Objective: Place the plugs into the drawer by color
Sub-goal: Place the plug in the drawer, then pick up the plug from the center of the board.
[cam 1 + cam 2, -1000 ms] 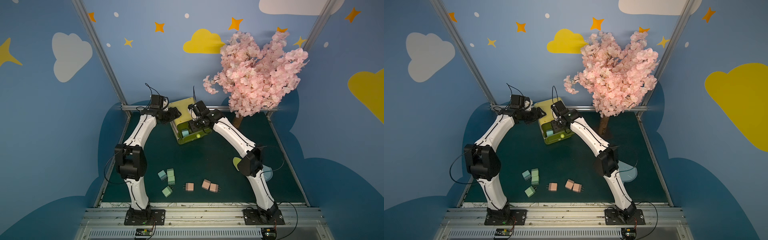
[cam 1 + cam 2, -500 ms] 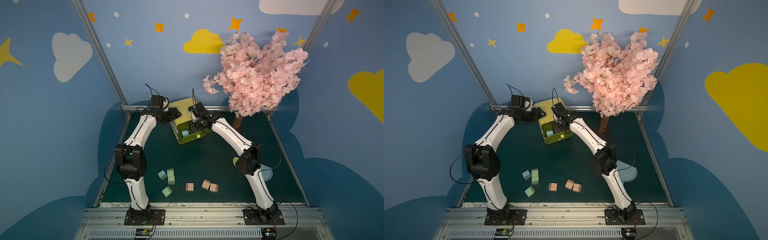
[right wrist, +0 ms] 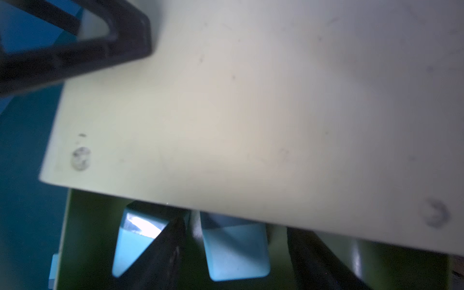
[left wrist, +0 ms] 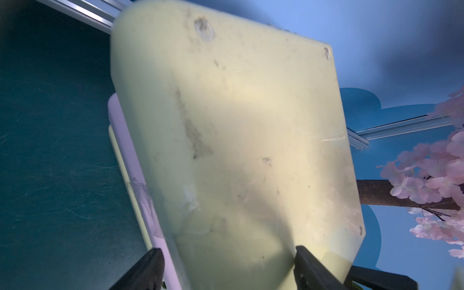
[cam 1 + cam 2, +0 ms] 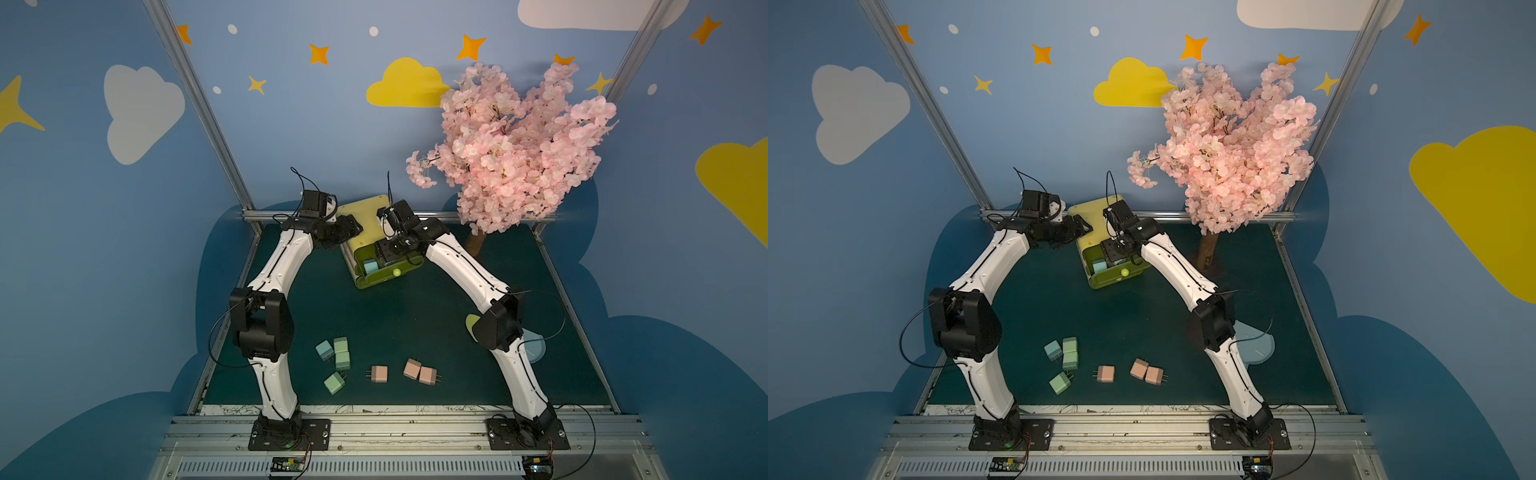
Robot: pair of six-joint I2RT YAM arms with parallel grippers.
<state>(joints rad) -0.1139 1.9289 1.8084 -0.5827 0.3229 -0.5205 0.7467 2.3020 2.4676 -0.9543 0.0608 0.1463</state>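
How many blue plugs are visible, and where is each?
3. One blue plug and a second lie in the open drawer; the third lies on the mat, beside a green plug. More may hide under the chest's top.

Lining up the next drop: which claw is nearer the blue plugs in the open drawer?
Right. The right claw hangs open in the drawer, straddling one blue plug; the left claw clamps the chest at its top, outside the drawer.
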